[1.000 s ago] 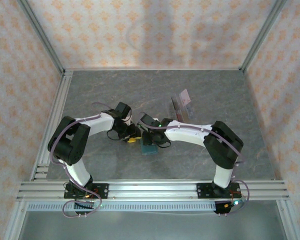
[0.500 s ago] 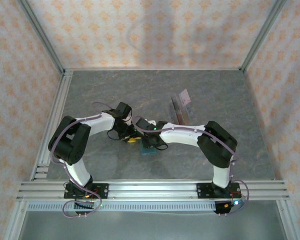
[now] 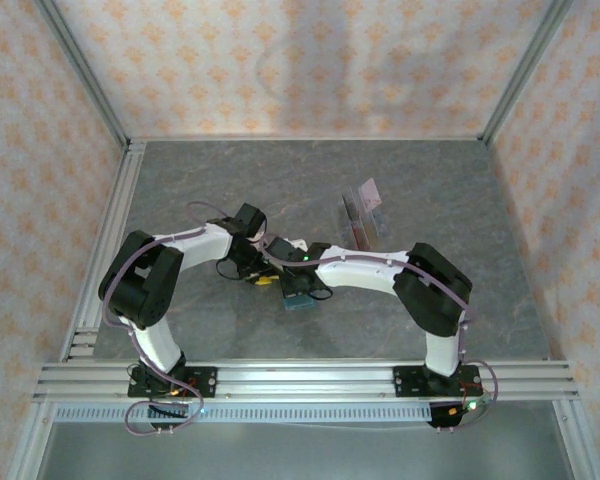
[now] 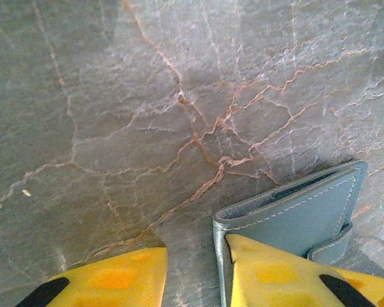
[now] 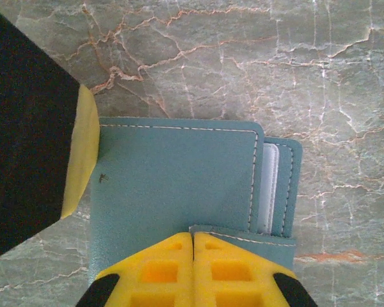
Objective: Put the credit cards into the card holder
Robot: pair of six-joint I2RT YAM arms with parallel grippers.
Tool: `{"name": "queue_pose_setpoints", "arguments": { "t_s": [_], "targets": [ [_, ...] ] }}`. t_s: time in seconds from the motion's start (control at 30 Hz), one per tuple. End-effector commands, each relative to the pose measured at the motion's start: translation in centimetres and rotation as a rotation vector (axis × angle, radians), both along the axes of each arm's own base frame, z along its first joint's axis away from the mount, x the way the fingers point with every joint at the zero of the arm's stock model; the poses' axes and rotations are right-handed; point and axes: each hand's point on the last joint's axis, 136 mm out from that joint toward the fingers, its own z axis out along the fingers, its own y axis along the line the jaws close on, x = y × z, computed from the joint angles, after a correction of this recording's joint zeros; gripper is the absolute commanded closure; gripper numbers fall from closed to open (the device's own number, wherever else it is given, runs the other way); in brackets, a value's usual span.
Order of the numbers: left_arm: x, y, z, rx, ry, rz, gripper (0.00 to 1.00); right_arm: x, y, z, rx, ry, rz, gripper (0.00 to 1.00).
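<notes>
Early in the job, to judge by the layout: no card put away yet. Can see the credit cards (image 3: 372, 191) propped in the clear slotted stand (image 3: 358, 222), well off beyond and to the right of both grippers, touched by neither. Can make out a pinkish one on top; cannot tell the rest apart at that size.

Can place the card holder (image 5: 173, 185) flat on the marbled grey table (image 4: 115, 115), directly under the right gripper (image 5: 192, 238) and stretching ahead of its tips. Looks folded over, teal cover up, with a sliver of pale pocket (image 5: 269, 185) peeping out ahead and to the right of those tips, and a strap flap (image 5: 249, 242) just beside them on the right. No card visible in that pocket.

As for the right gripper: closed tight, no gap between the pads, low over the holder's near edge; cannot tell whether pinching the cover or flap or merely pressing down. As for the left gripper (image 4: 192, 254): parted a modest way, gripping nothing; one finger (image 4: 275, 272) over the holder's corner, the other (image 4: 115, 278) over bare table, the holder's edge between them. From the right wrist, one yellow pad (image 5: 83, 153) of it butting the holder's left edge, probably as a brace.

Left to do, on this reading: open the holder, fetch each card from the stand, slide them into the pockets.
</notes>
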Motion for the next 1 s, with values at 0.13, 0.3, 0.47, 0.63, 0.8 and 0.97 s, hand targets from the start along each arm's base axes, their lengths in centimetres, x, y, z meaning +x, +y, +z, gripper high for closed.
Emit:
{"name": "queue_pose_setpoints", "arguments": {
  "t_s": [0.13, 0.3, 0.47, 0.63, 0.8, 0.97],
  "targets": [
    [-1.4, 2.0, -3.6, 0.172, 0.04, -0.044, 0.71, -1.6, -0.9, 1.8, 0.061, 0.049, -0.009, 1.0],
    [-1.7, 2.2, -4.1, 0.212, 0.05, -0.067, 0.73, -1.6, -2.2, 2.0, 0.201, 0.087, -0.101, 1.0],
    [-1.9, 2.0, -4.3, 0.215, 0.054, -0.073, 0.73, -1.5, -4.3, 2.0, 0.244, 0.09, -0.169, 1.0],
    [-1.3, 0.8, -1.9, 0.15, 0.011, -0.068, 0.73, -1.8, -4.7, 1.5, 0.246, 0.103, -0.18, 1.0],
    [-0.5, -3.1, 3.0, -0.04, -0.047, -0.059, 0.76, -1.7, -4.3, 0.6, 0.28, 0.126, -0.205, 1.0],
    [0.1, -6.6, 4.8, -0.129, -0.057, -0.043, 0.89, -1.8, -4.5, -0.2, 0.289, 0.141, -0.224, 1.0]
  ]
}}
